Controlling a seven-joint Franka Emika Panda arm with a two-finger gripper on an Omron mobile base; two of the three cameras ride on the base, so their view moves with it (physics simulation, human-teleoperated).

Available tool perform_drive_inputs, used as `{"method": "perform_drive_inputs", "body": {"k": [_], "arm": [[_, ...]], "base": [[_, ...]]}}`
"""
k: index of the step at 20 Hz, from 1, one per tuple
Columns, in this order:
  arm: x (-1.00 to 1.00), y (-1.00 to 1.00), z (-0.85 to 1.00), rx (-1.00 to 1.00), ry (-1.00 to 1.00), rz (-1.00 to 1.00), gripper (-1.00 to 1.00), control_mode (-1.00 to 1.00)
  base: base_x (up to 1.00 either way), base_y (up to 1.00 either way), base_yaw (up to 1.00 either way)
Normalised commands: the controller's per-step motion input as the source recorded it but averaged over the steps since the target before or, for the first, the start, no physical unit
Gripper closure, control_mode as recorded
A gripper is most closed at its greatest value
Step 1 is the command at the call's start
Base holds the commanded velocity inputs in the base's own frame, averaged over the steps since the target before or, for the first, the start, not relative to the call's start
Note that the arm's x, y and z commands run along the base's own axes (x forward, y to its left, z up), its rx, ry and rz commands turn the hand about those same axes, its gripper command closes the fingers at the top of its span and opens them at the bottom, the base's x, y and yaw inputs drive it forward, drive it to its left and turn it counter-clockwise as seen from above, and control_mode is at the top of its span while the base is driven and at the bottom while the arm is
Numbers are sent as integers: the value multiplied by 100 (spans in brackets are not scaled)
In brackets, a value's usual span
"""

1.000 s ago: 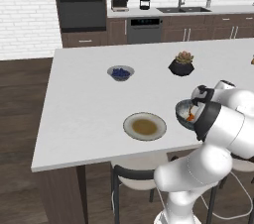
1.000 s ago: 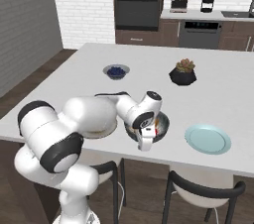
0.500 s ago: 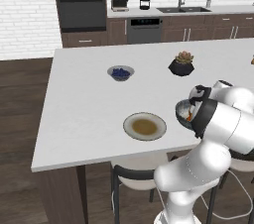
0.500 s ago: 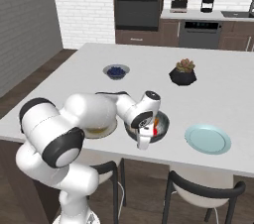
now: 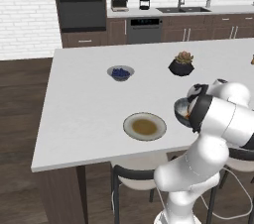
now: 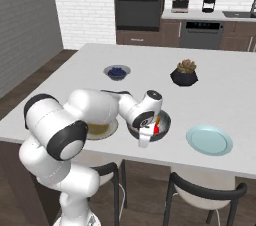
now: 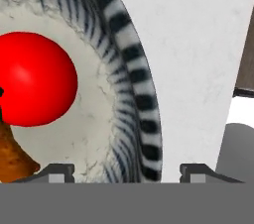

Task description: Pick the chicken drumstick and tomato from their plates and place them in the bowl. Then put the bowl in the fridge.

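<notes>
The bowl (image 7: pixel 144 104), dark ribbed outside and whitish inside, stands near the counter's front edge (image 6: pixel 164 126) (image 5: pixel 178 107). In it lie the red tomato (image 7: pixel 34 79) (image 6: pixel 157 129) and the orange-brown chicken drumstick (image 7: pixel 12 158). My gripper (image 7: pixel 127 171) (image 6: pixel 144 139) points down at the bowl's near rim. Its two fingertips (image 7: pixel 59 171) stand apart, one inside the bowl and one outside, with the rim between them, so it is open. The beige plate (image 5: pixel 144 127) and the pale blue plate (image 6: pixel 209 139) hold nothing. The fridge is out of view.
A small bowl with blue filling (image 5: pixel 120 73) and a black plant pot (image 5: pixel 181 65) stand farther back on the white counter (image 5: pixel 84 104). Dark stools (image 6: pixel 200 190) sit under the front edge. Oven, dishwasher and sink line the back wall.
The hand has shifted only slightly at the bowl's near rim. The bowl, with the food in it, has shifted slightly away from the counter's front edge; the plates have stayed where they were.
</notes>
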Motion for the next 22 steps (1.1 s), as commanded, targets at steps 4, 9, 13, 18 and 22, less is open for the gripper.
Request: {"method": "perform_drive_inputs", "body": {"k": [4,9,13,18,22], "arm": [[11,0,-4,0,0,-9,100,-100],[0,0,0,0,0,0,100,-100],[-34,1,55,-1,-9,0,100,-100],[-90,1,100,0,-22,0,100,-100],[-80,18,100,-1,-17,8,100,-100]], "base": [[0,0,0],[0,0,0],[0,0,0],[0,0,0],[0,0,0]]}}
